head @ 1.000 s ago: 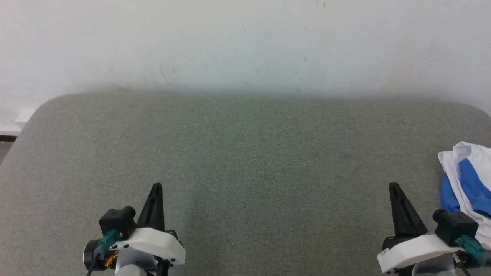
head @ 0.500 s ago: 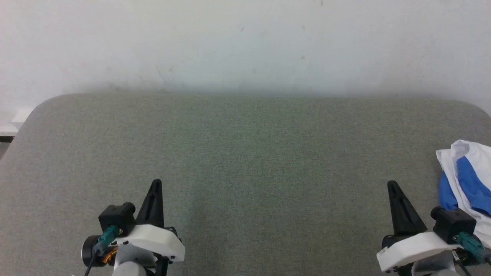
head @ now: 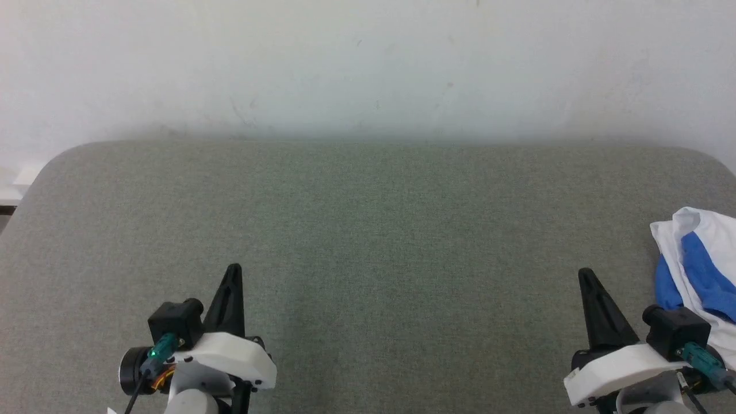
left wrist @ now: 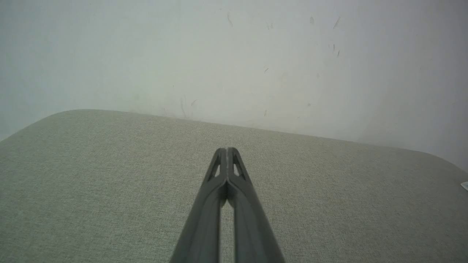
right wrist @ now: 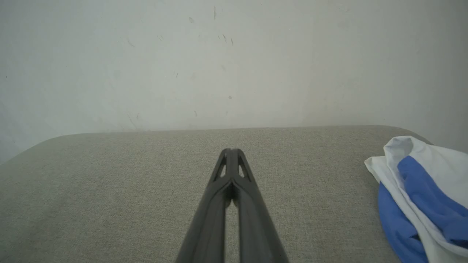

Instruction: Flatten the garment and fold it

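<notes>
The garment (head: pixel 698 270) lies crumpled at the right edge of the grey-green padded table, white cloth with bright blue folds; the right wrist view has the garment (right wrist: pixel 420 193) at its right side. My right gripper (head: pixel 585 273) is shut and empty, just left of the garment and apart from it. Its tips (right wrist: pixel 231 150) meet over bare table. My left gripper (head: pixel 233 269) stands shut and empty at the lower left, far from the garment, with its tips (left wrist: pixel 227 149) pressed together.
The padded table (head: pixel 368 230) has rounded far corners and ends against a scuffed white wall (head: pixel 368 69). Its wide middle lies between the two grippers. The garment runs past the head view's right edge.
The whole head picture has drifted slightly, so the camera has moved. Both grippers stay shut in about the same places, and the garment lies as before.
</notes>
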You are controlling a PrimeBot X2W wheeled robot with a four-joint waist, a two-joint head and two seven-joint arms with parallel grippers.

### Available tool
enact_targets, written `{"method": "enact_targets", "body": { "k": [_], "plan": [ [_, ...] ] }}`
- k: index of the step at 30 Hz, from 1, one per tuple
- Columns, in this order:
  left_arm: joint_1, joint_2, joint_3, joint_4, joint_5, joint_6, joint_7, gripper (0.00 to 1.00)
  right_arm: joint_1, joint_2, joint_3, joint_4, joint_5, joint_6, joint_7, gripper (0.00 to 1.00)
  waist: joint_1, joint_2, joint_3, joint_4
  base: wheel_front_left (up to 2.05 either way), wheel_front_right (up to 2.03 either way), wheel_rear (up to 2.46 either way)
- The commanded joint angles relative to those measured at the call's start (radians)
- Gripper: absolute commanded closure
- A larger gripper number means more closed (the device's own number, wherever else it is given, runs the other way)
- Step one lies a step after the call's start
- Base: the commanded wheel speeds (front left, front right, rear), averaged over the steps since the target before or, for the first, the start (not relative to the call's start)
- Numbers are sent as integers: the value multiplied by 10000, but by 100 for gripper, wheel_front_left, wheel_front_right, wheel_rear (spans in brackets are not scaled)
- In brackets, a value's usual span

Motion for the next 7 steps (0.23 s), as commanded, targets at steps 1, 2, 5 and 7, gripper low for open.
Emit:
{"method": "enact_targets", "body": {
  "k": [1,2,5,7],
  "plan": [
    [209,-48,43,-110,106,-62,71,100,-18,11,20,-75,-128,-5,29,100,0,-1,3,-5,0,0,0],
    [218,-51,51,-137,130,-64,91,100,-19,11,23,-93,-146,-5,50,100,0,-1,6,-11,0,0,0],
    [242,-60,74,-220,202,-70,153,100,-21,12,31,-148,-200,-5,111,100,0,-1,14,-28,0,0,0],
    [258,-66,89,-274,249,-75,193,100,-23,12,36,-185,-235,-6,151,100,0,-1,19,-39,0,0,0]
  ]
}}
